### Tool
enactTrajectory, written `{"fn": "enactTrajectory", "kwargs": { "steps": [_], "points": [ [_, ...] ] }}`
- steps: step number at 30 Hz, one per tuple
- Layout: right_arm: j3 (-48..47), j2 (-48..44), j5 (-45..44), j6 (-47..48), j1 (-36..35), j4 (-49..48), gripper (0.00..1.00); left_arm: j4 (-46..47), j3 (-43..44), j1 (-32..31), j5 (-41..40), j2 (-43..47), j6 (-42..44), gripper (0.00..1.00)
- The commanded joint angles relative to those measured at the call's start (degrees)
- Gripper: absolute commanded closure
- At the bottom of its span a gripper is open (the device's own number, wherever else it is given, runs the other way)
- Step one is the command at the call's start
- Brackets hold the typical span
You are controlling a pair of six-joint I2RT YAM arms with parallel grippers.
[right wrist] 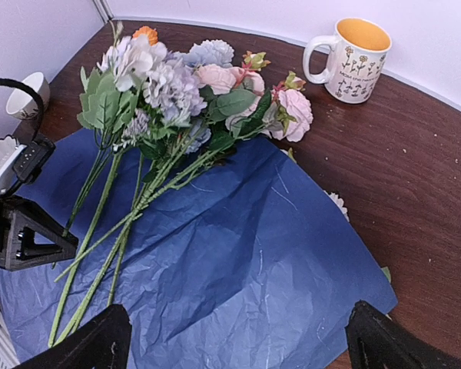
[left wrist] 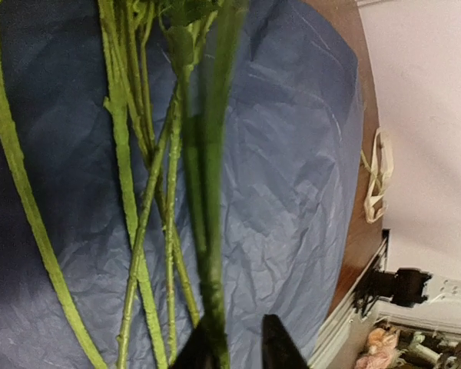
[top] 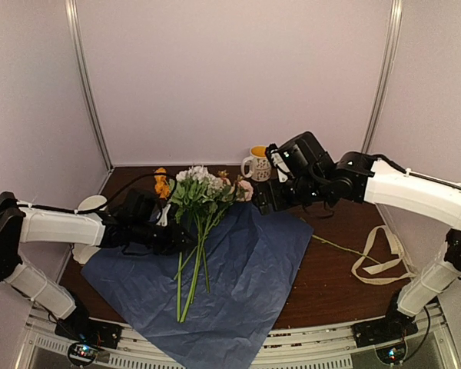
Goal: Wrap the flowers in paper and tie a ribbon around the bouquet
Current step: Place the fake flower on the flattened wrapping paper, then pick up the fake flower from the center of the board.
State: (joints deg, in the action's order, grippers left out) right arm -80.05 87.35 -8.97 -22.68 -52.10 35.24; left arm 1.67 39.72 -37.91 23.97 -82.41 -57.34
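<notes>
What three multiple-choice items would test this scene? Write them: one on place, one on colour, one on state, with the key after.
1. The flowers have their stems: A. on the paper; B. in a vase; C. on the floor.
2. The mug is, inside: A. blue; B. yellow-orange; C. black.
3. The right fingers are: A. shut on a stem; B. shut on nothing; C. wide open.

Key:
1 A: the green stems run across the blue sheet.
2 B: yellow-orange shows inside its rim.
3 C: they stand far apart at the lower corners of the right wrist view and grip nothing.
</notes>
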Motion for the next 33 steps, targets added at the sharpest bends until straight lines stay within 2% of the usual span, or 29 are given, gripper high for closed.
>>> {"fn": "enactTrajectory", "kwargs": {
  "steps": [1,2,4,7,11,16,17,19,23,26,29,31,33],
  "points": [
    [0.6,-3.8,-4.0,1.0,1.2,2.8,0.0,3.4,-0.1,-0.4,0.4,0.1,-1.9,0.52],
    [0.1,-4.5,-4.1,2.3,1.7,4.0,0.0,1.8,0.4,-0.8,-0.4,0.8,-1.1,0.43],
    [-1.3,-5.2,-6.4,4.1,3.1,7.9,0.0,-3.8,2.6,-1.9,-2.8,2.2,2.0,0.32],
    [-3.5,-5.0,-14.1,4.7,7.6,16.9,0.0,-12.6,5.9,-4.2,-7.0,3.4,6.9,0.25],
    [-0.5,-4.8,-17.2,7.8,17.6,23.3,0.0,-21.1,8.3,-6.3,-11.6,5.1,11.5,0.18],
    [2.8,-1.1,-3.3,18.5,26.2,31.7,0.02,-27.6,9.7,-8.7,-17.2,10.1,14.8,0.13],
    [2.6,0.7,-1.7,19.9,27.1,33.3,0.03,-28.9,10.3,-9.2,-18.3,10.8,15.9,0.08],
    [1.4,4.8,0.1,21.9,28.7,35.4,0.05,-31.9,12.7,-9.6,-20.6,11.7,19.0,0.07],
    [-1.1,12.7,7.6,26.6,30.8,35.0,0.09,-37.1,16.9,-9.6,-28.5,12.6,25.5,0.03],
    [-3.1,18.8,8.8,29.5,31.3,33.1,0.12,-39.0,17.3,-9.4,-33.4,14.2,28.7,0.02],
    [-7.0,25.4,12.3,31.5,33.1,32.9,0.23,-38.7,16.6,-9.2,-35.7,15.8,30.5,0.02],
    [-9.4,28.9,15.6,30.6,34.5,34.2,0.33,-38.4,16.2,-8.8,-35.9,16.3,31.4,0.02],
    [-10.0,30.9,19.9,29.6,35.1,34.4,0.35,-37.9,15.6,-8.5,-36.3,16.2,32.1,0.02]
  ]
}}
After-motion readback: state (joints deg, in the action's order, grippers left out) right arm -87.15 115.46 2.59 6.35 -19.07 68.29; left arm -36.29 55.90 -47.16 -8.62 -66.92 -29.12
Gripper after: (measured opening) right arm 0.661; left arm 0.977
